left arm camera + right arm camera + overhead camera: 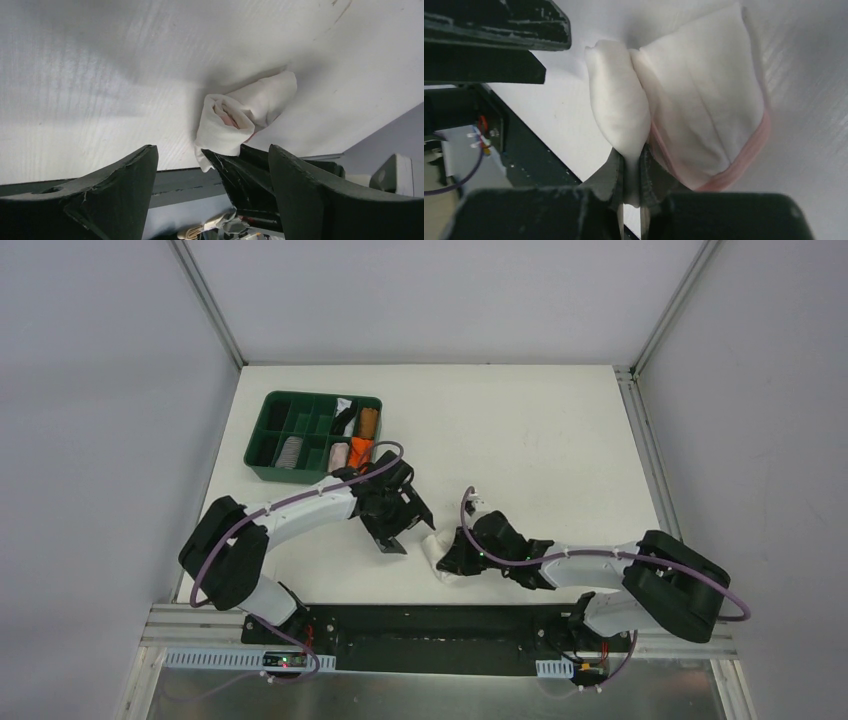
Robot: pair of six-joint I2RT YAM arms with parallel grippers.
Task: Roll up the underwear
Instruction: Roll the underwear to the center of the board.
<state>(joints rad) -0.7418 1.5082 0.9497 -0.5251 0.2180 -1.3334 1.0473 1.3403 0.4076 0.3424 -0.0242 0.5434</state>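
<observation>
White table: right end effector pinches the underwear; left end effector spread wide, empty.

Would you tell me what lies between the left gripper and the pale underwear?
Only bare table lies between the left gripper and the underwear, seen in the top view.
</observation>
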